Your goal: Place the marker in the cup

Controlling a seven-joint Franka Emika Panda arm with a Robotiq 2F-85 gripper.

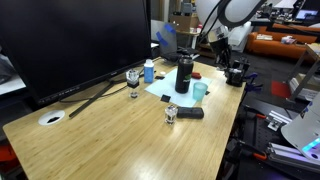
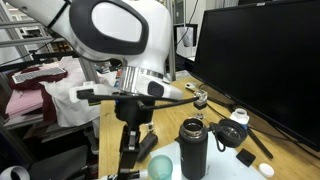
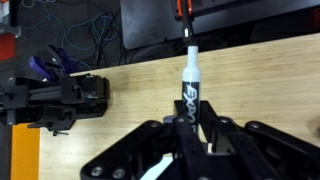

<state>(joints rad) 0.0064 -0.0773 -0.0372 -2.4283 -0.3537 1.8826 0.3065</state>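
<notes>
My gripper is shut on a black-and-white Expo marker, which sticks out from between the fingers over the wooden table. In both exterior views the gripper hangs above the table's edge, off to the side of the cup. The cup is small and teal. It stands upright on a light blue cloth beside a tall black bottle. The cup is out of the wrist view.
A black clamp sits at the table edge below the gripper. A large monitor fills the back. A blue bottle, a glass and a small jar are on the table.
</notes>
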